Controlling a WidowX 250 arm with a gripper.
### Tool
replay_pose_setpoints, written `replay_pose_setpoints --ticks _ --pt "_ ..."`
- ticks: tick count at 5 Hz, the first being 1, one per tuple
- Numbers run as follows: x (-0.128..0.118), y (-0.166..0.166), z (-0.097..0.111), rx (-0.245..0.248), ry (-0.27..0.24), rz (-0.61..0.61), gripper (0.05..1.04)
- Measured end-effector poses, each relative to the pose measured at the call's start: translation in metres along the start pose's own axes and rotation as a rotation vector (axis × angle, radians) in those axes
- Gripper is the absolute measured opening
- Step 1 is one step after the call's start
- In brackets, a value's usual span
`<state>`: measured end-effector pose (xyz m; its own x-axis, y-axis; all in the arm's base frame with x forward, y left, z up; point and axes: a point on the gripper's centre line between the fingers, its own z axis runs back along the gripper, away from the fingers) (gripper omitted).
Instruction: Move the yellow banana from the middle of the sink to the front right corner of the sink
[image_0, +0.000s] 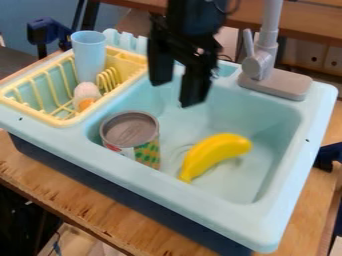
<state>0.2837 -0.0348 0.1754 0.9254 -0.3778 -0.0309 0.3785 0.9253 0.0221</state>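
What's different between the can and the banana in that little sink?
The can is a straight-sided cylinder, while the banana is curved and narrows at one end. The can has its flat round end facing up; the banana lies along the bottom. The can has a grey top and a patterned side, but the banana is almost all yellow. Both are inside the sink.

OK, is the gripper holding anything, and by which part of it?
Nothing is held: the black two-finger gripper hangs over the light-blue plastic sink, its fingers apart.
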Motion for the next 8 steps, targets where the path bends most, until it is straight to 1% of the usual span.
replay_pose_setpoints --ticks 1,2,3,5,6,7,8 --pt "0.008 -0.006 -0.022 -0.020 0.042 -0.045 1.009" --pt "0.013 -0.005 -0.037 -0.030 0.077 -0.063 1.009" --pt "0.016 -0.002 -0.051 -0.016 0.111 -0.047 1.009" --pt "0.025 -0.003 -0.077 -0.014 0.145 -0.055 1.009" --pt "0.029 -0.006 -0.080 -0.027 0.128 -0.067 1.009" --pt "0.031 -0.010 -0.084 -0.051 0.124 -0.072 0.970" --pt "0.032 -0.013 -0.085 -0.074 0.115 -0.058 0.696"
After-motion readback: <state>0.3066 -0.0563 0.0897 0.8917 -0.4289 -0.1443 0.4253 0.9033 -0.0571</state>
